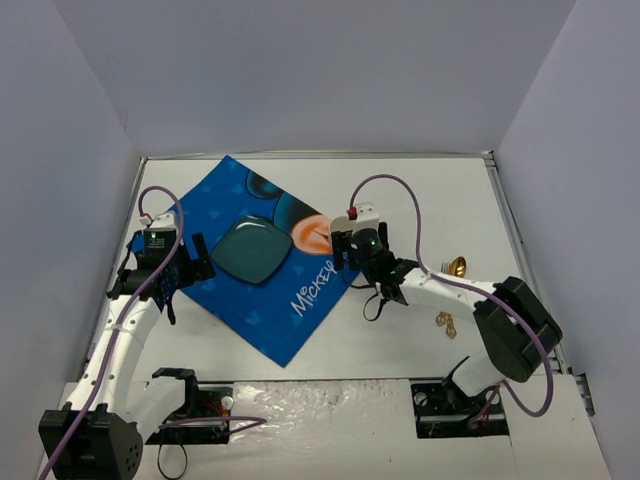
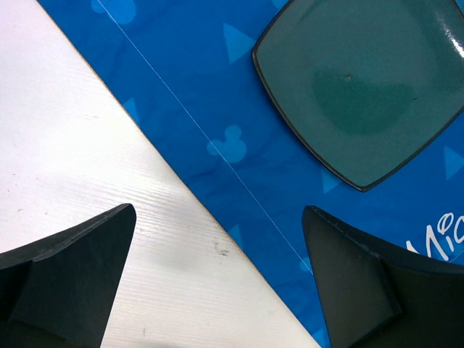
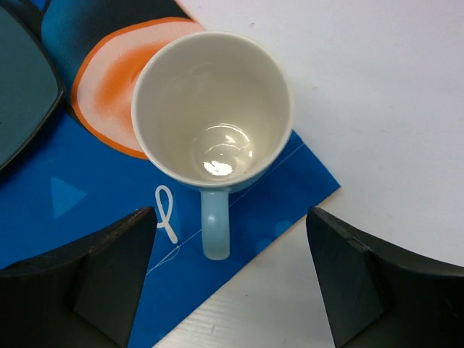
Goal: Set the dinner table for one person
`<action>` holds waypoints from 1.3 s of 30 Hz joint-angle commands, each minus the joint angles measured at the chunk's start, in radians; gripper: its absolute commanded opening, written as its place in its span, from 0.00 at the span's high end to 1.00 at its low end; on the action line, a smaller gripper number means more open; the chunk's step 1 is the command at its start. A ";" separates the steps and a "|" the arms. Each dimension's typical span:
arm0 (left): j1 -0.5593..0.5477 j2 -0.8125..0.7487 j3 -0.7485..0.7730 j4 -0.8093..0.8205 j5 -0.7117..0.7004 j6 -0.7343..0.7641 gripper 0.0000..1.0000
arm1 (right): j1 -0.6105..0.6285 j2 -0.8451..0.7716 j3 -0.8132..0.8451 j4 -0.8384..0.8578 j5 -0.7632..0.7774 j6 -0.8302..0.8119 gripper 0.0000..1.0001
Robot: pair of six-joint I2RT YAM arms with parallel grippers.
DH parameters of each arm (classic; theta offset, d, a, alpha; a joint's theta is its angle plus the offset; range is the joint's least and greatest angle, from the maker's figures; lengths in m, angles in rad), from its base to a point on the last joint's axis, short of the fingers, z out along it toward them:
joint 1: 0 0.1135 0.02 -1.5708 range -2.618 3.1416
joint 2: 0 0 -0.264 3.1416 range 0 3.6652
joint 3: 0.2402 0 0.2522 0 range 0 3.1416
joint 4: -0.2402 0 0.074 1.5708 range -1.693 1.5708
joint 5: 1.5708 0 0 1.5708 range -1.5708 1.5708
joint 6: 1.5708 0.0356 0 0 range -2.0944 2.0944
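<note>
Right gripper [image 3: 230, 250] hangs over the mug [image 3: 214, 109], fingers wide apart and clear of it. The left gripper [image 2: 217, 279], also spread, hovers at the left edge of the mat [image 1: 225, 205]. The white table [image 1: 430, 195] carries that blue mat skewed on its left half, with a square teal plate [image 1: 250, 251] mid-mat. The mug stands upright on the mat's right corner. Small gold pieces [image 1: 446, 320], cutlery I think, lie on the bare table to the right.

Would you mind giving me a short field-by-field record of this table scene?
placemat: blue, angled on the white table
plate: dark green, square, on the placemat
mug: upright, empty, on the placemat's corner
cutlery: gold pieces on the table, right side
left gripper: open, above the placemat's edge
right gripper: open, above the mug
</note>
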State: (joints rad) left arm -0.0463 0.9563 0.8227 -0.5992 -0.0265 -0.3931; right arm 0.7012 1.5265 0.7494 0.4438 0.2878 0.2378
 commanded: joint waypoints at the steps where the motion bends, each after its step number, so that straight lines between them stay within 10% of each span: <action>1: -0.005 -0.008 0.018 0.041 0.000 0.004 0.03 | -0.008 -0.128 0.025 -0.069 0.109 0.053 0.18; 17: -0.009 -0.009 0.021 0.038 0.007 0.001 0.03 | -0.535 -0.175 0.035 -0.564 -0.015 0.343 0.18; 39: -0.023 -0.011 0.021 0.044 0.026 0.002 0.03 | -0.697 -0.105 -0.042 -0.600 -0.067 0.415 0.31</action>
State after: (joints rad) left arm -0.0632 0.9554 0.8227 -0.5995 -0.0039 -0.3935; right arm 0.0108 1.4410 0.7120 -0.1577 0.2190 0.6325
